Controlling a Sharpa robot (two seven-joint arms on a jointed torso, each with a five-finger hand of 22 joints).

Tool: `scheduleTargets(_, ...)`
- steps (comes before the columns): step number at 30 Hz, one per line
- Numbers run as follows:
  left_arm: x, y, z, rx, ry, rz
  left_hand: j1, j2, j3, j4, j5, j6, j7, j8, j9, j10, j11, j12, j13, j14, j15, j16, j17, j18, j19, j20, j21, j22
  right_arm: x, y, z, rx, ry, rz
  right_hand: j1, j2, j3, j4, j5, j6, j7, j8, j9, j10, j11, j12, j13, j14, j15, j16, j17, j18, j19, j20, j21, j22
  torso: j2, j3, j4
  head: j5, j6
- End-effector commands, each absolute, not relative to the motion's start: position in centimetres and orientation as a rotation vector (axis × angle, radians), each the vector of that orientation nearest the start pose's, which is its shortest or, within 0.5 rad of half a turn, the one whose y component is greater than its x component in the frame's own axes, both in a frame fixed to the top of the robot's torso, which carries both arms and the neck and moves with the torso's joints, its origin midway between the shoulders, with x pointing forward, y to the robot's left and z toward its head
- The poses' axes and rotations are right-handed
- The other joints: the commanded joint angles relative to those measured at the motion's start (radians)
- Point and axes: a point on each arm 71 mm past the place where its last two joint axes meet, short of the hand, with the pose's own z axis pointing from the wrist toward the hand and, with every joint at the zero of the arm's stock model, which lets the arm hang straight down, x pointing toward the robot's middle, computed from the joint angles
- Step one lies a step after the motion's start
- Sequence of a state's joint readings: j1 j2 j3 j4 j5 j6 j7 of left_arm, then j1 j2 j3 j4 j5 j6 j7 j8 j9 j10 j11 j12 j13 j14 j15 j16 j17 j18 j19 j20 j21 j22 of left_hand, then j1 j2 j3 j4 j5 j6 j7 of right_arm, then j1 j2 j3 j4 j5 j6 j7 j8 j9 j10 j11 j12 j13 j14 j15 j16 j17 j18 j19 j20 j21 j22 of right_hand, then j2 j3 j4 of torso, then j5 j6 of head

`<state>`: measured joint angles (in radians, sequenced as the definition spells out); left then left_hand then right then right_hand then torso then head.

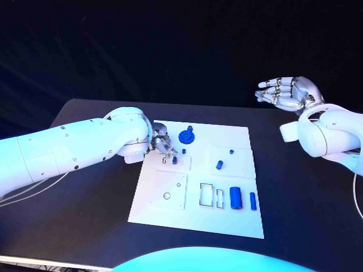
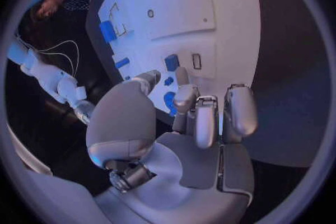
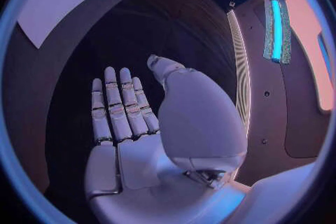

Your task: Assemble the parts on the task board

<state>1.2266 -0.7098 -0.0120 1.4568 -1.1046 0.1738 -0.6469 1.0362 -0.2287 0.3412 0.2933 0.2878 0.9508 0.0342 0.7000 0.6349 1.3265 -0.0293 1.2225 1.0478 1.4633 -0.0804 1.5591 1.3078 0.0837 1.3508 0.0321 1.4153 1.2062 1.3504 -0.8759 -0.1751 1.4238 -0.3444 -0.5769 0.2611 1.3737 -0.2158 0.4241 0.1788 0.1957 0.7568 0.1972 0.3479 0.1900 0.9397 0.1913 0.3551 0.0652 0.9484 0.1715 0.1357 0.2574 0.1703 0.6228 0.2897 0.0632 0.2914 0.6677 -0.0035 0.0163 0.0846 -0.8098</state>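
I have my left hand (image 1: 162, 145) down over the far left part of the task board (image 1: 239, 222), fingertips hanging just above a small blue peg (image 1: 175, 160) that stands at a recessed plate there; from the left wrist view the fingers (image 2: 207, 117) are parted and loosely curled with nothing between them that I can make out, so I read it as empty and not yet gripping; my right hand (image 1: 288, 93) is raised well off to the far right of the board, palm up, fingers spread, holding nothing, and the right wrist view agrees; on the board, a round blue gear-like piece (image 1: 186, 137) sits near the far edge just beside my left fingertips, another small blue peg (image 1: 219, 165) lies on the right-hand plate in the middle, and a stout blue cylinder (image 1: 235, 198) and a slimmer blue rod (image 1: 253, 200) lie side by side near the right of the front row; next to them two rectangular slots (image 1: 207, 194) stand open, and a round hole (image 1: 166, 196) in the near left plate is unfilled too; my judgement is that the assembly is at an early stage, with most pieces loose and several seats waiting, and the peg under my left hand looks like the step in hand.
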Motion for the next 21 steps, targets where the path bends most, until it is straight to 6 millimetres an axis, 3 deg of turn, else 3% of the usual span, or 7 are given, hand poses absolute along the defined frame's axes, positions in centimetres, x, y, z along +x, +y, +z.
scheduleTargets(1, 49.9, 18.0, -20.1, -0.190, 2.323, -0.341, 0.009, 0.014, -0.018, 0.000, -0.001, -0.015, 0.009, -0.012, -0.002, -0.021, 0.004, -0.021, -0.028, 0.097, 0.000, -0.006, 0.227, -0.004, -0.005, 0.000, -0.008, -0.013, 51.8, -27.1, -15.4, 0.794, 1.372, 1.034, -0.008, 0.001, -0.002, -0.005, -0.001, 0.007, 0.063, -0.005, -0.001, -0.003, 0.007, -0.006, -0.001, -0.003, 0.001, -0.003, -0.002, 0.004, -0.009, 0.001, -0.005, -0.001, -0.002, 0.0011, 0.0003, -0.004, 0.009)
scheduleTargets(8, 51.7, 19.2, -18.1, -0.225, 2.268, -0.343, 0.043, 0.031, -0.044, 0.000, 0.003, -0.064, 0.034, -0.063, -0.026, -0.056, 0.025, -0.053, -0.074, 0.096, 0.017, -0.007, 0.226, -0.001, -0.013, 0.014, -0.016, -0.026, 51.9, -27.2, -15.5, 0.798, 1.374, 1.030, -0.008, 0.001, -0.001, -0.005, -0.001, 0.007, 0.063, -0.004, -0.001, -0.002, 0.007, -0.006, -0.001, -0.003, 0.001, -0.003, -0.002, 0.004, -0.011, 0.001, -0.005, -0.002, 0.002, 0.0004, -0.0006, -0.007, 0.016)
scheduleTargets(21, 54.5, 20.2, -17.7, -0.251, 2.235, -0.279, 0.057, 0.039, -0.051, 0.000, 0.006, -0.074, 0.043, -0.085, -0.039, -0.061, 0.033, -0.053, -0.077, 0.096, 0.024, -0.007, 0.225, -0.001, -0.016, 0.021, -0.018, -0.029, 51.9, -27.0, -15.5, 0.799, 1.378, 1.033, -0.008, 0.002, -0.001, -0.006, -0.001, 0.007, 0.063, -0.004, -0.001, -0.002, 0.007, -0.006, -0.001, -0.003, 0.001, -0.003, -0.003, 0.004, -0.015, 0.001, -0.005, -0.004, 0.005, 0.0000, 0.0005, -0.004, 0.011)
